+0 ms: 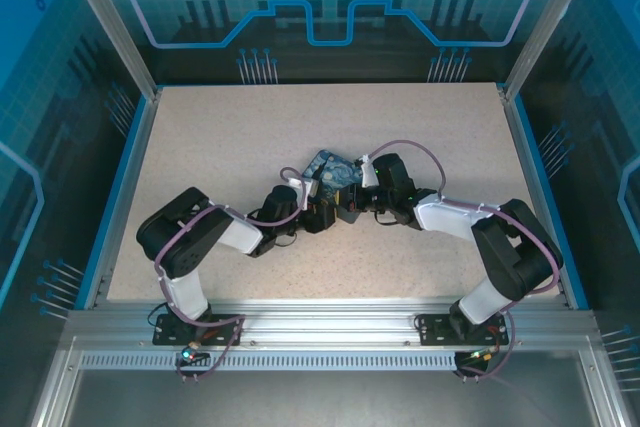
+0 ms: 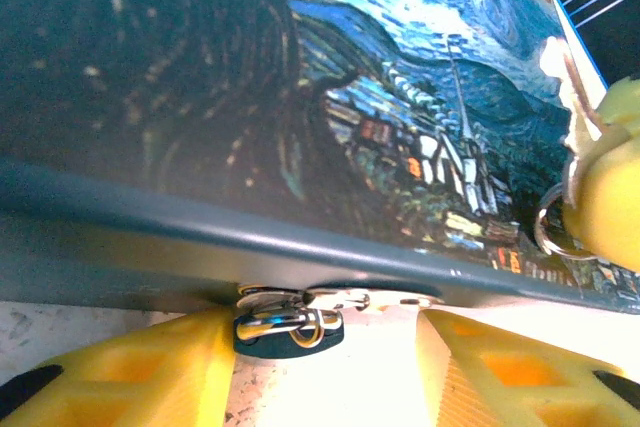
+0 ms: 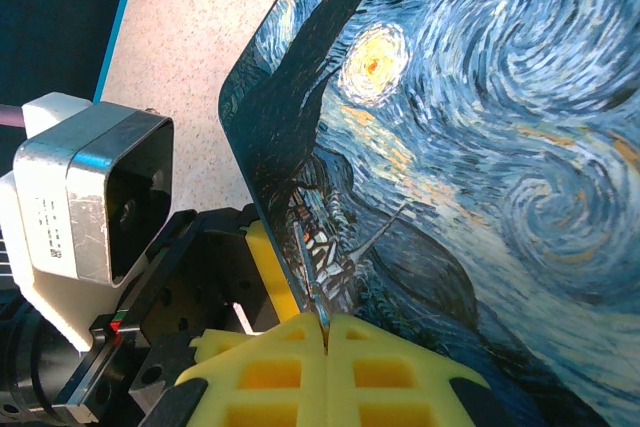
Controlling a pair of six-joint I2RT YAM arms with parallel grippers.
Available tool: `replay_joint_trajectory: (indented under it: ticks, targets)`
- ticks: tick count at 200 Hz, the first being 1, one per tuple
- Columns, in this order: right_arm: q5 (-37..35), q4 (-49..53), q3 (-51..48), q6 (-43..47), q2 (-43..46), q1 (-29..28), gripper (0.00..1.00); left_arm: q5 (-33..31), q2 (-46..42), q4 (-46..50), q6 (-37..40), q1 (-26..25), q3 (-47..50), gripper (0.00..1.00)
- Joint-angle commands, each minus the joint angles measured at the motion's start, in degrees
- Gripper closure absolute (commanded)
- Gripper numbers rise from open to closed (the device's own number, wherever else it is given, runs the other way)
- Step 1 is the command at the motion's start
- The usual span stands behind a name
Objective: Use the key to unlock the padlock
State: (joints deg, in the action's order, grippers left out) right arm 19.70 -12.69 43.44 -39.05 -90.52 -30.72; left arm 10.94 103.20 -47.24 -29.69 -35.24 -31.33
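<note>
Padlock location is established from the left wrist view. The small dark body with its bright metal loop is lodged against the lower edge of the starry-night tin, just above the table. The left claw is released. Its yellow fingers are spread to either side of the padlock, so that the body is touched by one finger and kept apart from the other.

The right claw is clenched. The key is gripped as a thin metal sliver between the closed pads, with its tip held close to the tin's edge. In the left wrist view, a metal ring is seen beside a yellow finger of the right claw, over the right portion of the tin. From overhead, both claws are seen brought together at the tin near the middle of the table.
</note>
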Motion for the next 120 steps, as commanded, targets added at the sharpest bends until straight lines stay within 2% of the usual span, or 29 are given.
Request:
replay_joint_trajectory:
  ticks: [1, 120]
  targets:
    - [-1.2, 4.0, -1.7, -0.5, 0.2, -0.7, 1.0, 0.7, 1.0, -0.2, -2.8, -0.9, 0.3, 0.51]
    - [-1.2, 3.8, -1.7, -0.7, 0.1, -0.9, 1.0, 0.7, 2.8, -2.1, -8.3, -0.9, -0.5, 0.59]
